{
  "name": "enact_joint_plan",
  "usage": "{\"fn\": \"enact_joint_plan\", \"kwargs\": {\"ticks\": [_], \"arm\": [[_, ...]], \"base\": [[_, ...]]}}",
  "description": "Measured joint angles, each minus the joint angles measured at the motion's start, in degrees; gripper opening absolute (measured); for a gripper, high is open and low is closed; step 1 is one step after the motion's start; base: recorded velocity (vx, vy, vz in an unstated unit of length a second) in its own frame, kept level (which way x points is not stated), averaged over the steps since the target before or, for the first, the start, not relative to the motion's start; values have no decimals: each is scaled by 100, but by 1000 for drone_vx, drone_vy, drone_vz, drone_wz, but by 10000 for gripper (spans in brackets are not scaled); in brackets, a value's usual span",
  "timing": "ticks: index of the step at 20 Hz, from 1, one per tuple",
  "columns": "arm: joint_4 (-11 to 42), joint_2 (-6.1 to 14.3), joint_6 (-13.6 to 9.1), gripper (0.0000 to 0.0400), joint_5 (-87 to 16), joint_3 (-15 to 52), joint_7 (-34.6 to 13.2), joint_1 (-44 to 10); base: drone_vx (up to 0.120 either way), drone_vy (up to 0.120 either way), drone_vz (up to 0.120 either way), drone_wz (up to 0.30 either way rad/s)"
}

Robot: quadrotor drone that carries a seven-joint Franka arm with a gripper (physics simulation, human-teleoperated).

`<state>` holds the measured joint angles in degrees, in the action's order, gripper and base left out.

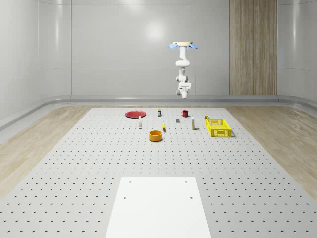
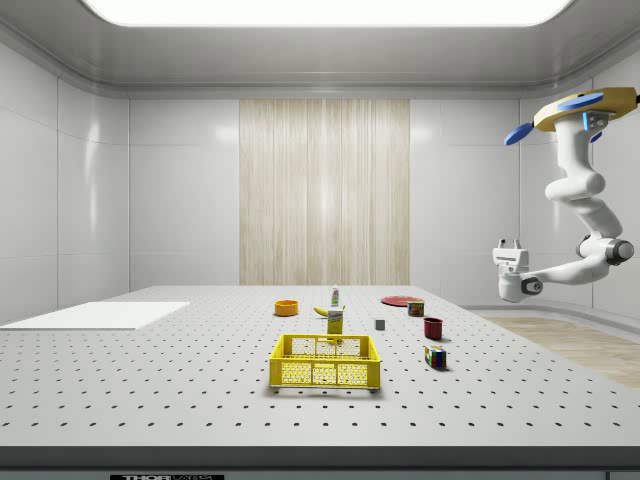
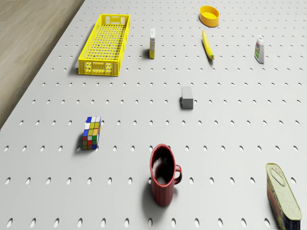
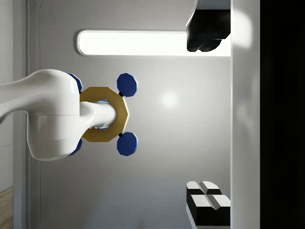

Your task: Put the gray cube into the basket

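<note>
End effector (image 2: 511, 243): points upward, high in the air and well above the table; fingers (image 4: 208, 200) spread apart, grasping nothing.
Drone (image 1: 184, 45): hovers high above the far part of the table, above the red mug; arm (image 2: 583, 210) hangs below it and bends back up at the wrist.
Gray cube (image 3: 187, 97): rests on the table (image 1: 99, 163), between the red mug and the banana, well apart from the basket.
Basket (image 3: 105, 44): yellow, open top, standing on the table; nothing inside it.
Red mug (image 3: 163, 174): upright, near the gray cube, on the side away from the banana.
Banana (image 3: 207, 45): lies flat beyond the gray cube, near the orange bowl.
Orange bowl (image 3: 210, 16): stands beyond the banana as seen from the gray cube.
Small carton (image 3: 152, 43): upright, between the basket and the banana.
Puzzle cube (image 3: 91, 132): multicoloured, on the table, apart from the gray cube on the basket's side.
White bottle (image 3: 259, 50): upright, beyond the banana from the basket.
Tin can (image 3: 283, 196): stands upright, near the red mug.
Red plate (image 1: 134, 114): flat on the table, well apart from the basket.
</note>
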<state>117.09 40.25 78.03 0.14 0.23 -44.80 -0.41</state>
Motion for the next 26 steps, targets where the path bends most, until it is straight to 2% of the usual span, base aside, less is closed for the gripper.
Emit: {"fn": "enact_joint_plan", "kwargs": {"ticks": [23,26], "arm": [[40,57,84,400,-36,35,0,-20],[49,66,97,400,-62,54,-3,-26]], "base": [[118,-120,0,0],[120,0,0,0]]}}
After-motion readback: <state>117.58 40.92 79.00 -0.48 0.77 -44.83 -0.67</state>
